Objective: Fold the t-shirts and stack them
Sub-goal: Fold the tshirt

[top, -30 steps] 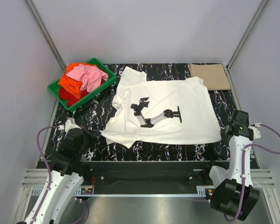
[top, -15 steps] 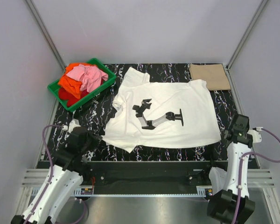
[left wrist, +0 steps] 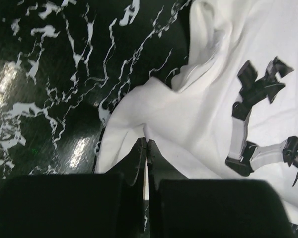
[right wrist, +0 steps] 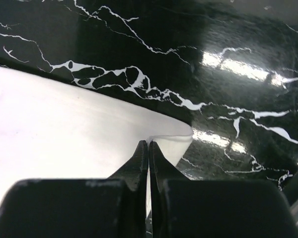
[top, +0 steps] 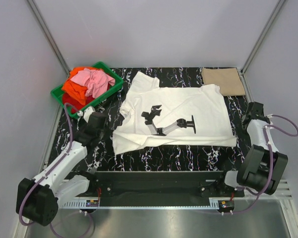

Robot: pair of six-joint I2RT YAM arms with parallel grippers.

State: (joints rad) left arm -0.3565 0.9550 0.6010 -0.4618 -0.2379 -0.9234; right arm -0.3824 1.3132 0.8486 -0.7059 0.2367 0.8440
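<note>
White t-shirt lies spread print-up across the middle of the worktop. The left tool is pinched tight on its near-left edge (cloth bunches around the tips). The right tool is clamped on the white t-shirt's near-right hem corner. Farther back, pink tee, orange tee and red tee are heaped in the green crate at far left. The tan tee lies folded flat at far right.

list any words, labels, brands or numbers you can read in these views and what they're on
No readable text in any view.
The white t-shirt carries a black and grey printed figure: a picture, not letters.
The green crate, the tan t-shirt and the marbled table show no label or number.
</note>
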